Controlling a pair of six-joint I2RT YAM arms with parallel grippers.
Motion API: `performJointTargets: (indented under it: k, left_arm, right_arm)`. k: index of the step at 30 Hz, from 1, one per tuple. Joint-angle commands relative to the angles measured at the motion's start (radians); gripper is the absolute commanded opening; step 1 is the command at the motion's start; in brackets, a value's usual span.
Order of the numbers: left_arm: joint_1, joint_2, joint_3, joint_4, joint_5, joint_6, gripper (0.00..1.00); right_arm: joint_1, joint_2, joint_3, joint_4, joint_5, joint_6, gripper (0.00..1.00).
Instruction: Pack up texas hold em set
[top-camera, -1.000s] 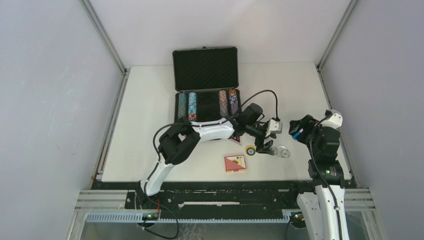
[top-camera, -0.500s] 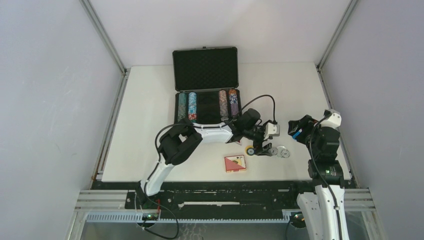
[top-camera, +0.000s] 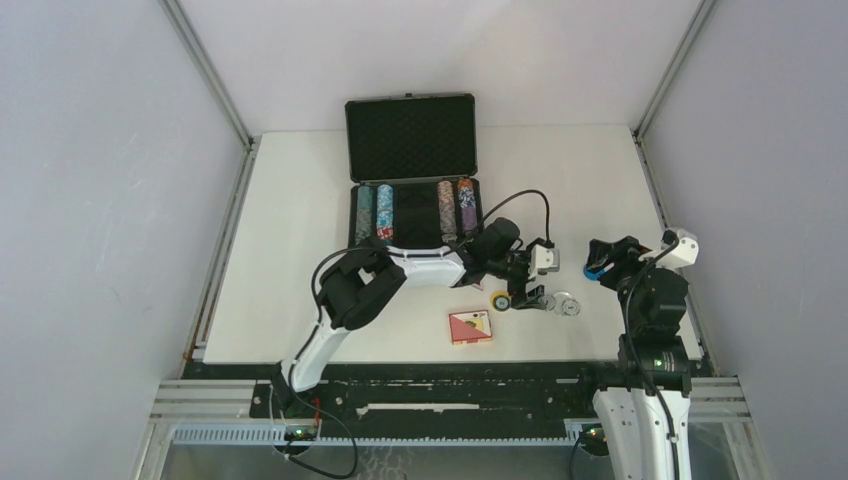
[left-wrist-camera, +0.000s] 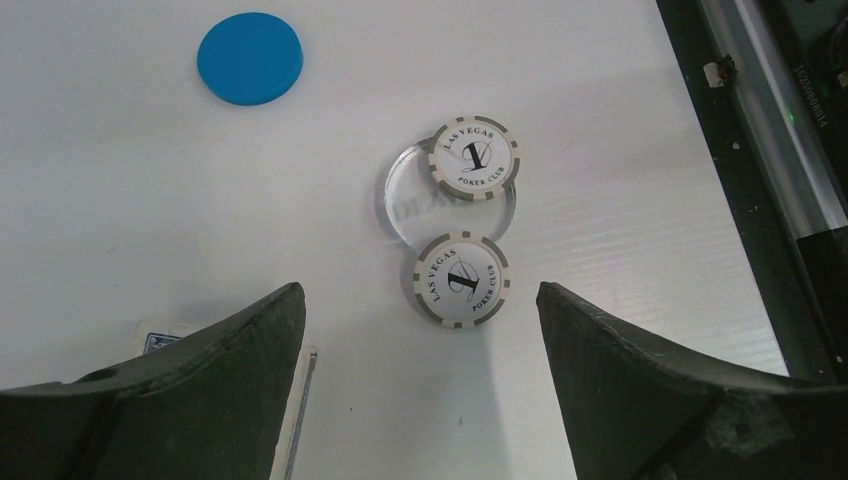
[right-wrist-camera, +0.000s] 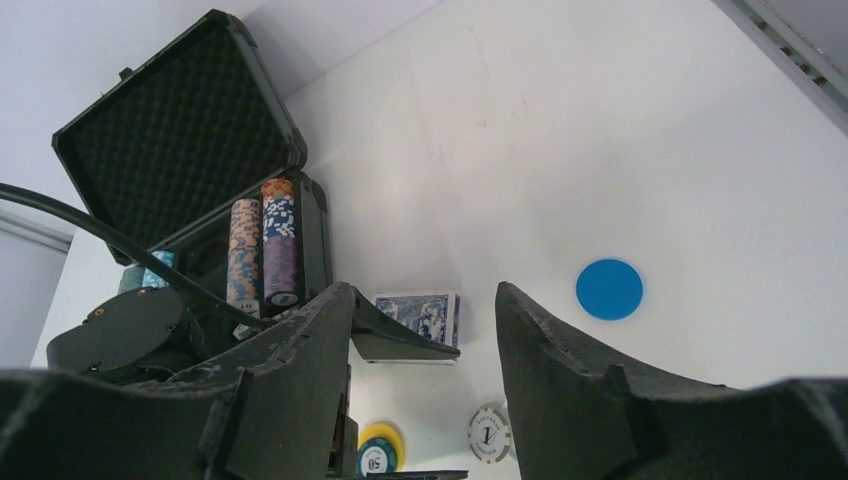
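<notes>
**Left hand spread over two loose chips, case open beyond**

The left hand (left-wrist-camera: 418, 300) hangs low over the white surface (top-camera: 300, 250), its fingers wide apart and gripping nothing. A nearer chip (left-wrist-camera: 462, 280), grey and white, lies between the fingertips. A farther chip (left-wrist-camera: 476, 157) of the same kind sits just ahead of it. Both lie against a clear round button (left-wrist-camera: 420, 205). A blue disc (left-wrist-camera: 249, 58) rests well ahead and to the left of this hand. A yellow chip (top-camera: 499, 299) lies just beside the hand, and a red card deck (top-camera: 470, 326) sits behind it, toward the arm bases.

The right hand (right-wrist-camera: 425, 290) is raised off the surface, fingers apart and empty. A blue card deck (right-wrist-camera: 420, 315) lies ahead of it, framed between its fingers, with the blue disc off to its right. Farther ahead and to its left stands the black case (right-wrist-camera: 180, 130), lid up, with rows of chips (right-wrist-camera: 262, 250) lying in its base.
</notes>
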Motion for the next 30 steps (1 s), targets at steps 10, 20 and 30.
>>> performJointTargets:
  k: [10,20,30]
  left_arm:
    - [-0.008,0.033,0.007,0.037,-0.01,0.015,0.92]
    - [-0.038,0.055,0.006,0.059,-0.066,-0.018,0.91]
    - [-0.042,0.074,0.003,0.046,-0.082,0.006,0.92]
  right_arm:
    - [0.0,0.003,0.001,0.031,0.029,0.02,0.63]
    - [-0.001,0.003,-0.009,0.039,0.024,0.026,0.64]
    - [-0.001,0.008,-0.008,0.039,0.017,0.025,0.64]
